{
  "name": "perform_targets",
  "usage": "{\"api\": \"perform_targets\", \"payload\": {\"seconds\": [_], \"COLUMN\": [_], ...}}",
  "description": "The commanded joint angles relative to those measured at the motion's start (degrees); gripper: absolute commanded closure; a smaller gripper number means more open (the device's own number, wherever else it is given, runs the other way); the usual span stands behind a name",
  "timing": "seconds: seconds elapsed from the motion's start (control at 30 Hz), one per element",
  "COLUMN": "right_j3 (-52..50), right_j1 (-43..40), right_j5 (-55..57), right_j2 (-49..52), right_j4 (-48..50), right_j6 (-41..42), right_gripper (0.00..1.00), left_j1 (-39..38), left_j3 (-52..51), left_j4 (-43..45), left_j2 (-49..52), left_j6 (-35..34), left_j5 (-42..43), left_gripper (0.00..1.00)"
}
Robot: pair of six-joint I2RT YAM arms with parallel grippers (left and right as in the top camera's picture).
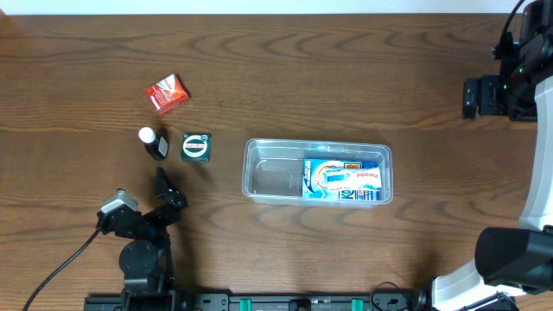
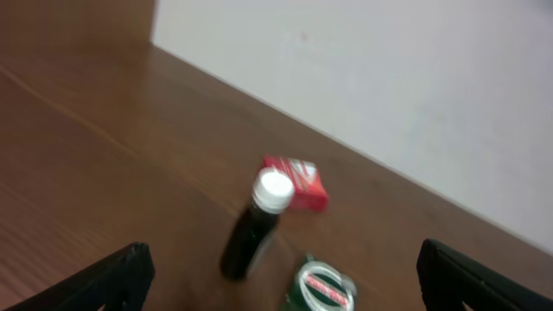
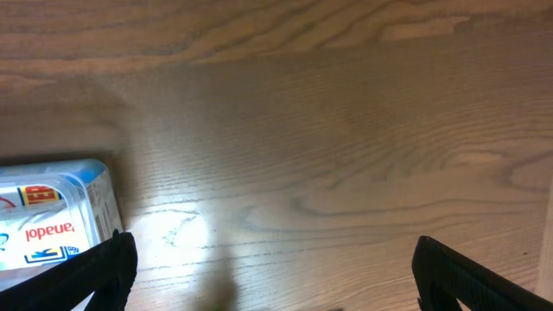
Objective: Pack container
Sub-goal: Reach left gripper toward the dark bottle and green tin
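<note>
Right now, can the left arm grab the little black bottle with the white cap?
Probably yes: the open left gripper faces the bottle, nothing between them, though the green box sits close beside it.

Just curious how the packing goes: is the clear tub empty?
Not empty: the clear tub holds one blue-and-white Panadol box in its right half; left half bare.

The left arm (image 1: 143,226) is matte black with rounded joints, a silver-grey block (image 1: 117,205) and a thin black cable (image 1: 60,268). The right arm (image 1: 544,199) has white shells, a dark grey rounded joint (image 1: 510,255) and a small green light (image 1: 521,69). The left gripper (image 2: 289,276) and right gripper (image 3: 281,276) have plain black fingers.
</note>
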Motion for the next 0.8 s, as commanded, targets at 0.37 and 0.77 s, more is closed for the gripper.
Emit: {"api": "perform_targets", "payload": {"seconds": [0.37, 0.77], "right_j3": [0.8, 0.8], "right_j1": [-0.3, -0.3], "right_j5": [0.9, 0.9], "right_j2": [-0.9, -0.9], "right_j4": [-0.2, -0.2], "right_j6": [0.7, 0.7], "right_gripper": [0.01, 0.01], "left_j1": [0.3, 0.3], "left_j3": [46.9, 72.8], "left_j4": [-36.7, -54.9], "left_j2": [34.0, 70.7], "left_j6": [8.8, 10.8], "left_j5": [12.5, 12.7], "left_gripper": [0.02, 0.02]}}
